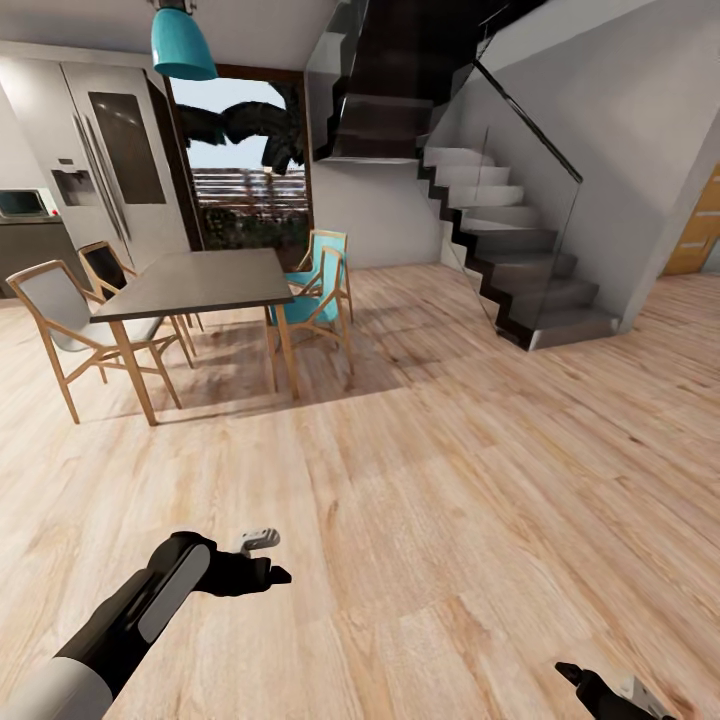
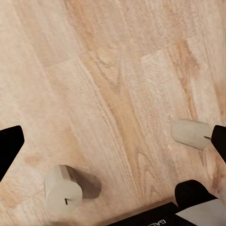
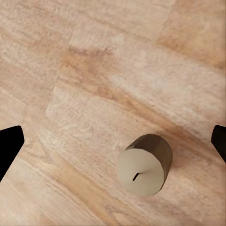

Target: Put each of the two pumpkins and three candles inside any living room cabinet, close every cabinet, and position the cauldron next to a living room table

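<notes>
Two short beige matte cylinder candles are on the pale wood floor, well apart: one (image 2: 64,189) upright with its wick showing on top, the other (image 2: 190,133) lying on its side, partly cut off. A third, darker-sided tan candle (image 3: 145,165) stands upright alone on the planks.

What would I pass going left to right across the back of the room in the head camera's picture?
Fridge → dining table with its teal lamp above → teal chairs → staircase.

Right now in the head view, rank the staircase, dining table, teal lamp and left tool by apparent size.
1. Staircase
2. Dining table
3. Left tool
4. Teal lamp
</notes>
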